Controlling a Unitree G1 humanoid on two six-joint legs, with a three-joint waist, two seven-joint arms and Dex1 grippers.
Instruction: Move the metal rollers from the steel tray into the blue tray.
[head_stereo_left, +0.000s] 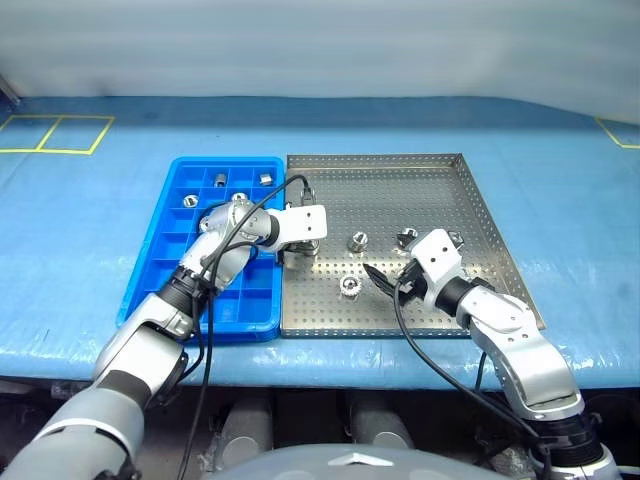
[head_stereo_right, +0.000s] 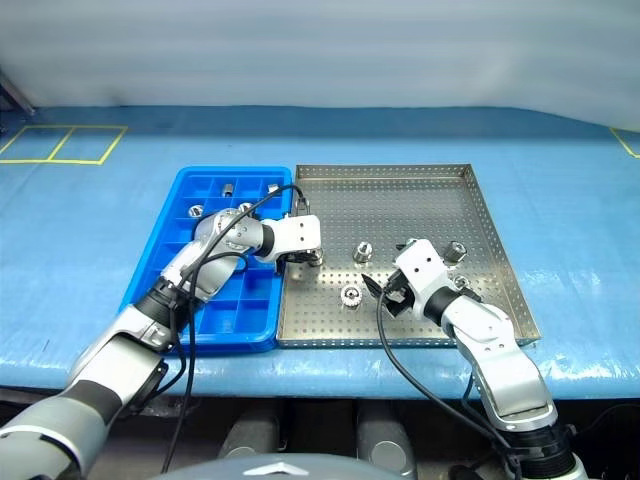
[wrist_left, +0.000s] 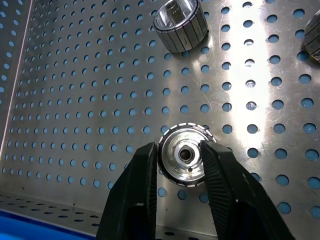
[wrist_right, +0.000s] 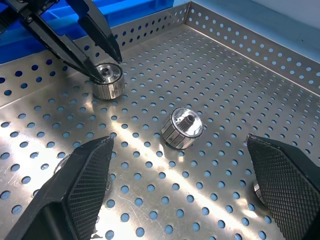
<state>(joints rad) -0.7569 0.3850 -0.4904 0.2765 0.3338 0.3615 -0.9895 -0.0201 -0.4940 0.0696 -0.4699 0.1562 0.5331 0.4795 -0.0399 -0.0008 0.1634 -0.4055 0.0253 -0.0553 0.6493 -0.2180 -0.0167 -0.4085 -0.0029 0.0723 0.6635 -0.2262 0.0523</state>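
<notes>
Roller (wrist_left: 184, 154) upright, hole facing up, near steel tray's (head_stereo_left: 480, 205) blue-tray (head_stereo_left: 160, 265) edge, clamped in left gripper (wrist_left: 181, 165) jaws; right gripper (wrist_right: 177, 185) jaws wide open, empty.

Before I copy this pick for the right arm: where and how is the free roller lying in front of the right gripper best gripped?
Grip that roller across its ribbed round side wall, coming down from above with a finger on each side. It stands on end on the steel tray, shaft stub upward, while the roller the left gripper has shut on that way has its hole upward. The right gripper is open.
</notes>
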